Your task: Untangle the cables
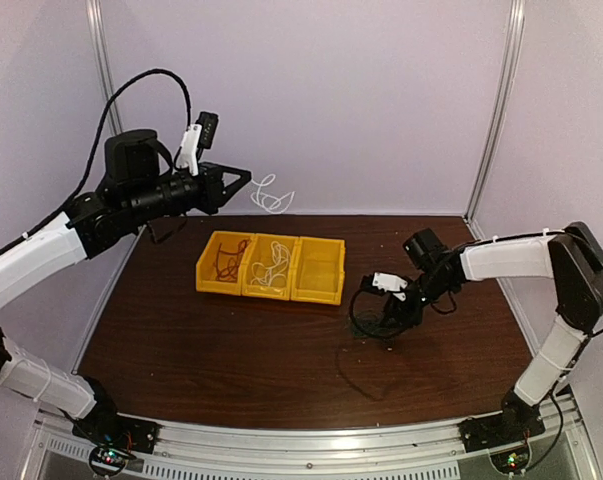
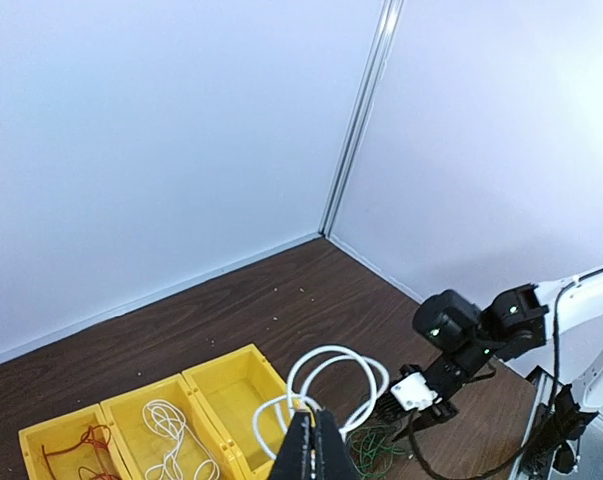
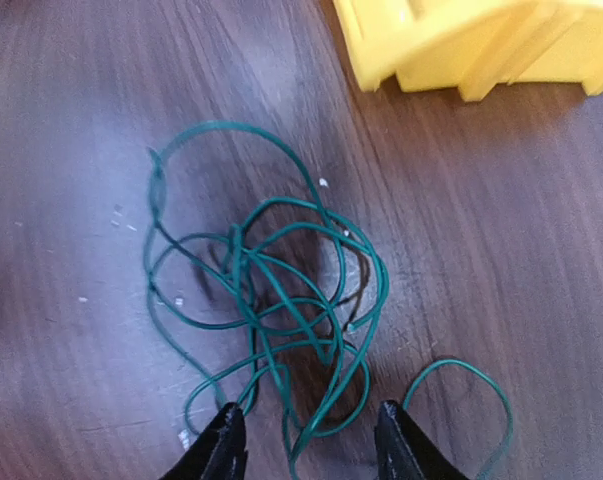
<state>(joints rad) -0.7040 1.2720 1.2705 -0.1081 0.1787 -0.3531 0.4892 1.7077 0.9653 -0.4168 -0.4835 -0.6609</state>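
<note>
My left gripper (image 1: 247,178) is raised high at the back left and shut on a white cable (image 1: 272,196), which hangs from it in loops; in the left wrist view the loops (image 2: 333,378) curl out of the closed fingertips (image 2: 316,432). A red cable (image 1: 226,258) lies in the left compartment of the yellow bin (image 1: 271,291), and another white cable (image 1: 269,265) lies in the middle one. My right gripper (image 1: 386,322) is open, low over a tangled green cable (image 3: 271,300) on the table, with its fingers (image 3: 221,450) on either side of the tangle's near edge.
The bin's right compartment (image 1: 318,268) holds nothing. White walls and metal posts close in the back and sides of the dark wooden table (image 1: 231,350). The green cable (image 1: 366,325) lies just right of the bin.
</note>
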